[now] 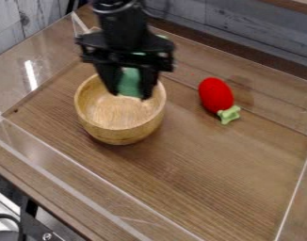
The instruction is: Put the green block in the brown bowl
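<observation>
The brown bowl (108,120) stands on the wooden table at centre left, round and thick-walled. My gripper (128,83) hangs over the bowl's far rim, pointing nearly straight down. Its black fingers are shut on the green block (130,82), which shows as a light green piece between them, held above the bowl's inside. The arm rises from the gripper to the top of the view and hides part of the bowl's back rim.
A red strawberry-like toy (217,95) with a green stem lies to the right of the bowl. Clear acrylic walls (68,184) border the table at the front and left. A clear stand (78,26) sits at the back left.
</observation>
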`<state>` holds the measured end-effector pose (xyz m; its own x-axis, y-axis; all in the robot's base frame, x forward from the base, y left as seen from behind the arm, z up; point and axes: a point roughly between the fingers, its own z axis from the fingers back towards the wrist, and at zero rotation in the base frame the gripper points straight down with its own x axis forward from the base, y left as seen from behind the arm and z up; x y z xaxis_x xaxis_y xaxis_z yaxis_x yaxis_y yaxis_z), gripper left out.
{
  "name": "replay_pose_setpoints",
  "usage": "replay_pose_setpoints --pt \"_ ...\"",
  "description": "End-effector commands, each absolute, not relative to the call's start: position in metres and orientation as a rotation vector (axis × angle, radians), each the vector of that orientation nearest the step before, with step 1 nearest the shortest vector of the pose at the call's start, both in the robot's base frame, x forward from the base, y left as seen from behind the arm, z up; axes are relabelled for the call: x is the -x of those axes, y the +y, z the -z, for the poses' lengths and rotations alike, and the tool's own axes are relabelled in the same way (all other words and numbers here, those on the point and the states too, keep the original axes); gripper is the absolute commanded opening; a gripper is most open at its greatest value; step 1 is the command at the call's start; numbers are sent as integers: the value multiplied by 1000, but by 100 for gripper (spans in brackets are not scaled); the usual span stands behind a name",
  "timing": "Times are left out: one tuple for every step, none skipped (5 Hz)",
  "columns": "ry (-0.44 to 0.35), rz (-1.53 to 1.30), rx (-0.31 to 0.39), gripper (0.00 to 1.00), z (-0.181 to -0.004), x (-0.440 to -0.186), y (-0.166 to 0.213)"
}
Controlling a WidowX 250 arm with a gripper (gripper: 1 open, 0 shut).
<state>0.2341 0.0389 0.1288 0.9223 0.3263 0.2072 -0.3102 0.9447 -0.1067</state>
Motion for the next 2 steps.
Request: replay_pose_setpoints --pt "-259 -345 62 0 -133 -247 58" --pt "-265 -356 48 0 -128 -259 66"
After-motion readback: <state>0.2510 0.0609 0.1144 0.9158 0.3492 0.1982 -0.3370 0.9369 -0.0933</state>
